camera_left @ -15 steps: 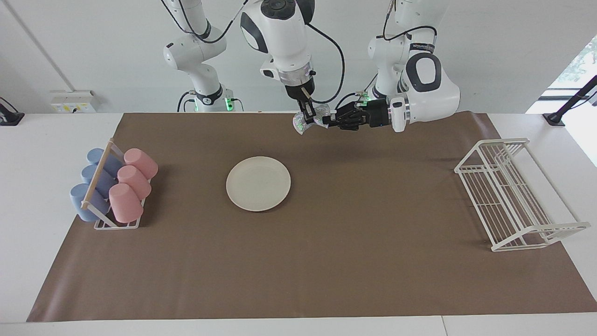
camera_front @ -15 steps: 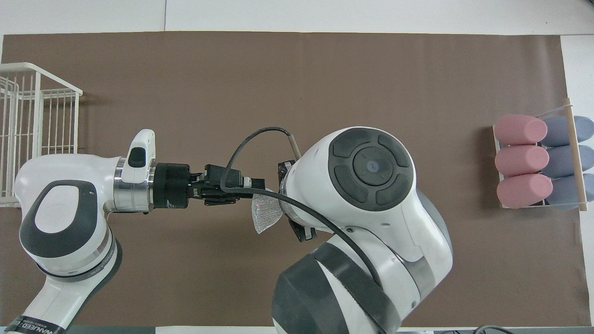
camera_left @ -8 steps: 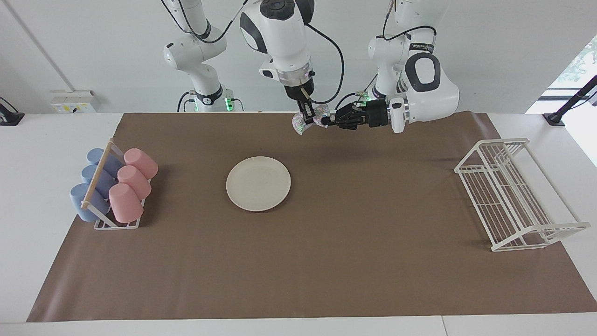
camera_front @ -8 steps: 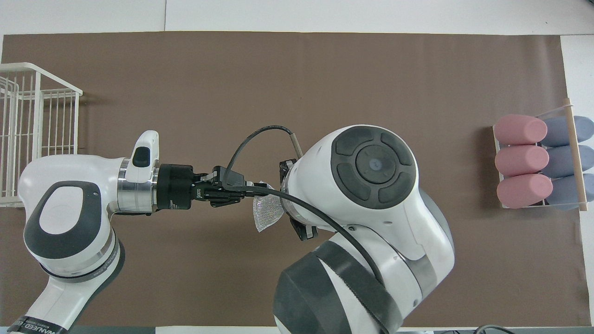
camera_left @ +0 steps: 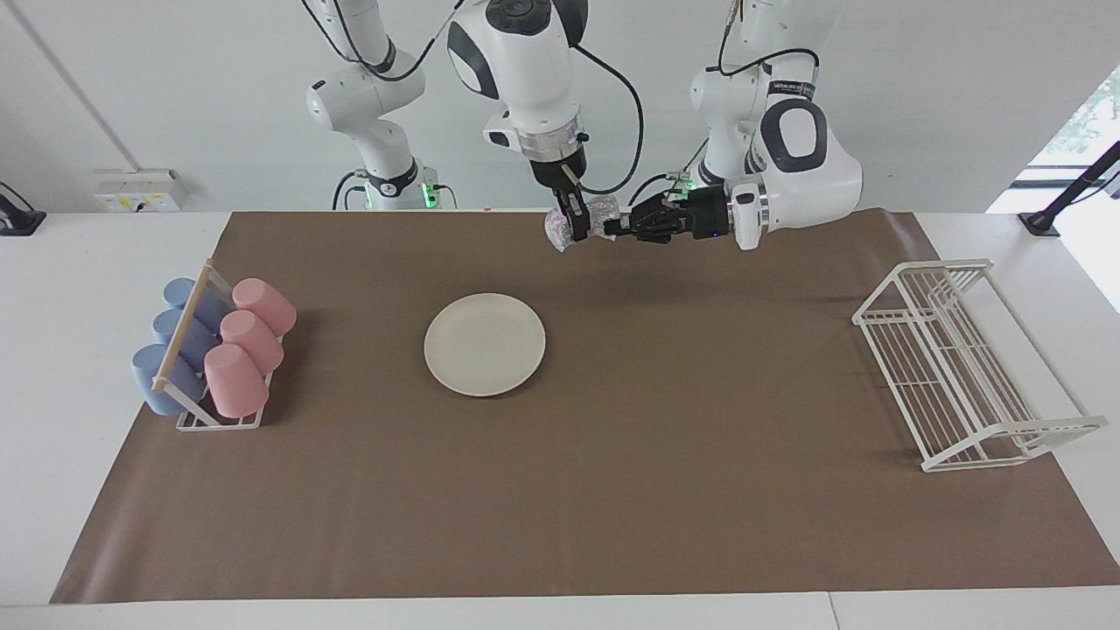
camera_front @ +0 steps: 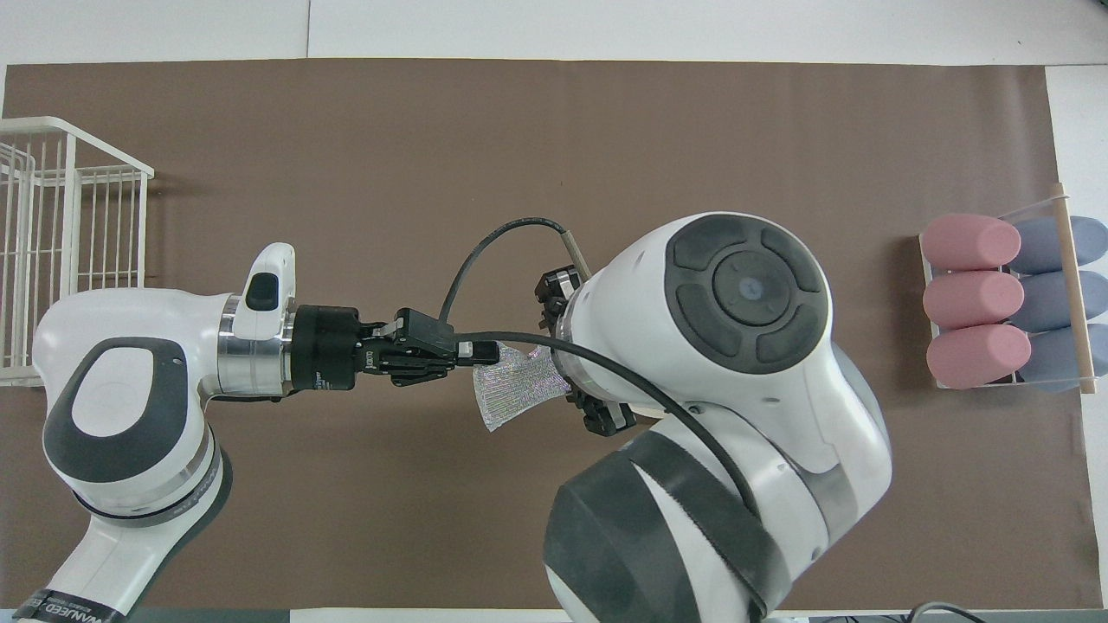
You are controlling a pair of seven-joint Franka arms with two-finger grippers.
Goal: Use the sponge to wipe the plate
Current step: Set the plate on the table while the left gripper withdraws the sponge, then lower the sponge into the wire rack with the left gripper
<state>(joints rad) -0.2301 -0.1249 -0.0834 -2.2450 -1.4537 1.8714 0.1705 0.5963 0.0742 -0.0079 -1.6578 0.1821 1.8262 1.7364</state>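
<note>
The cream-white plate (camera_left: 484, 344) lies on the brown mat, toward the right arm's end; the right arm hides it in the overhead view. The silvery sponge (camera_left: 595, 213) hangs in the air over the mat's middle, also seen from overhead (camera_front: 515, 385). My right gripper (camera_left: 573, 229) points down and is letting go of the sponge. My left gripper (camera_left: 615, 227) lies level and is shut on the sponge's edge toward the left arm's end; it also shows from overhead (camera_front: 489, 353). Both grippers are well above the mat and away from the plate.
A rack of pink and blue cups (camera_left: 214, 350) stands at the right arm's end of the mat. A white wire dish rack (camera_left: 962, 367) stands at the left arm's end. The brown mat (camera_left: 612, 490) covers most of the table.
The right arm has shifted toward its own end of the table, so more of the sponge shows from overhead. The left wrist has stayed still. The sponge stays between both grippers.
</note>
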